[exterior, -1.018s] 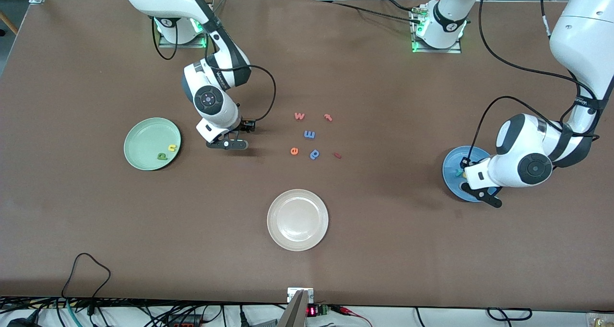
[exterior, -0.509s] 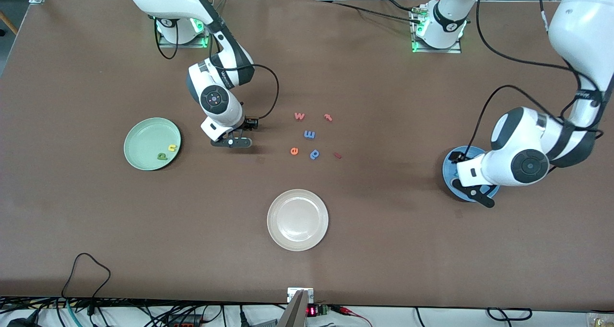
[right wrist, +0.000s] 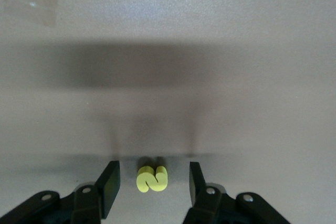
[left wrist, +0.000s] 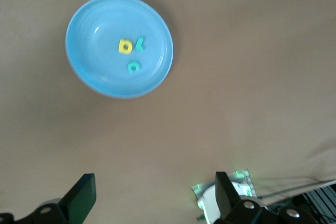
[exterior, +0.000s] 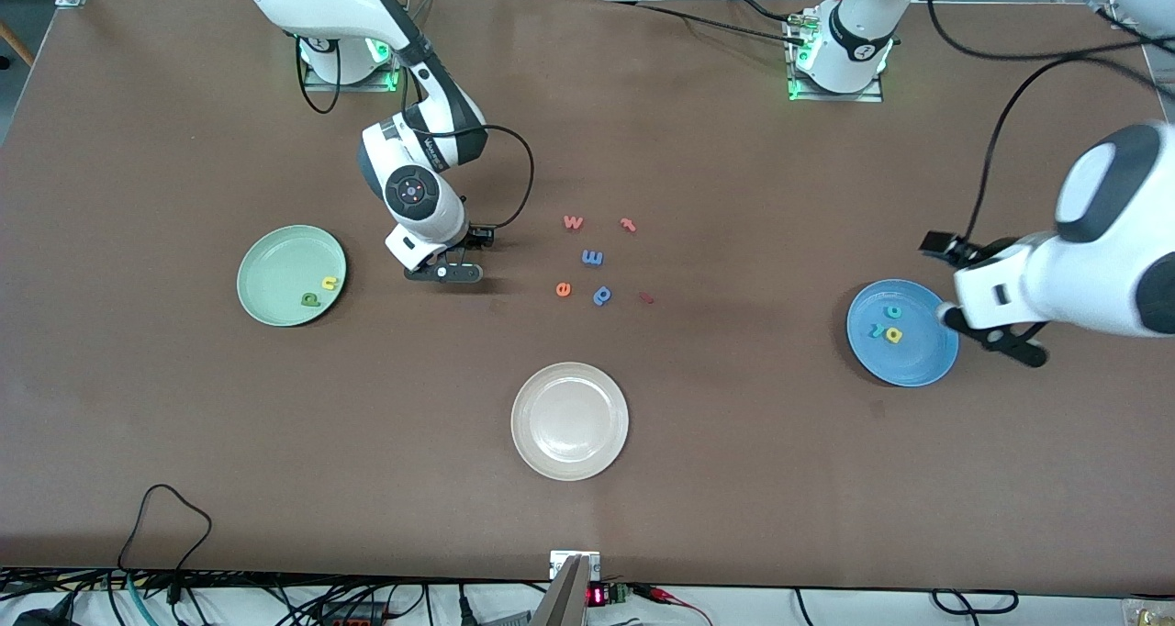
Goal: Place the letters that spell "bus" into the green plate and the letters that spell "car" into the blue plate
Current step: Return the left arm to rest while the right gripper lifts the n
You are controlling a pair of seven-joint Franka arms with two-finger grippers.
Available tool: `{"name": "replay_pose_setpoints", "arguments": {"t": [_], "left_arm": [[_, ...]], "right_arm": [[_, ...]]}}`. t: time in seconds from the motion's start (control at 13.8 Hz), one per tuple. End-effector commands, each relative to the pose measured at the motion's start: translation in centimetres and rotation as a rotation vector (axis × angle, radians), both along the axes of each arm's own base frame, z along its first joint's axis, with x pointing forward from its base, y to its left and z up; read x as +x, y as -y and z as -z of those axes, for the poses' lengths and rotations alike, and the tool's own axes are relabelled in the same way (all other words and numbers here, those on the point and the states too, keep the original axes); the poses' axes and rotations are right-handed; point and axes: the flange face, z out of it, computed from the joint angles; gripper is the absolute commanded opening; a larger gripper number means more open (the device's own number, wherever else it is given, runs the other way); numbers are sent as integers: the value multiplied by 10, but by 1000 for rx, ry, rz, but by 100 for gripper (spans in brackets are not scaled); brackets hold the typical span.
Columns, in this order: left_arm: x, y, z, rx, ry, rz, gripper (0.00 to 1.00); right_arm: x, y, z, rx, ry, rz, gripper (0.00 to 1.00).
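Note:
The green plate (exterior: 275,259) holds a green "b" (exterior: 310,299) and a yellow "u" (exterior: 329,283). Between that plate and the loose letters, my right gripper (exterior: 443,273) is down at the table. In the right wrist view it (right wrist: 153,176) is open, and a yellow "s" (right wrist: 152,178) lies flat on the table between its fingers with a gap on each side. The blue plate (exterior: 918,364) (left wrist: 100,22) holds a teal "c" (left wrist: 134,66), a teal "r" (left wrist: 139,43) and a yellow "a" (left wrist: 125,46). My left gripper (exterior: 996,337) (left wrist: 152,198) hangs open and empty, raised beside the blue plate.
A white plate (exterior: 569,420) sits nearer the front camera at mid-table. Loose letters lie in the middle: a red "w" (exterior: 573,222), a red hook (exterior: 628,225), a blue "m" (exterior: 592,258), an orange "e" (exterior: 563,288), a blue "p" (exterior: 602,295) and a small red piece (exterior: 646,297).
My left gripper opened, rose off the blue plate and swung toward the left arm's end of the table, uncovering the three letters. My right gripper shifted slightly toward the loose letters.

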Motion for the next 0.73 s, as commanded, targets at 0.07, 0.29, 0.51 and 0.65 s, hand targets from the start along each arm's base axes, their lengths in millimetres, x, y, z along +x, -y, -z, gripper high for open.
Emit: {"name": "replay_pose_setpoints", "arguments": {"t": [0.07,0.29,0.51,0.65], "left_arm": [[-7,-4,-70,19,100,-51,100],[-7,-17,-99,88,210,-112,100],[-13,-21,-115,34,290,-240,100],[-21,-34,-115,4,332,-396,100]], "right_arm": [[-8,-6,3,8,-5,5,60],[-11,-8,7,8,-10,-1,60],[-11,-8,7,7,-12,-1,54],[-12,-8,8,5,-14,-1,50]]}}
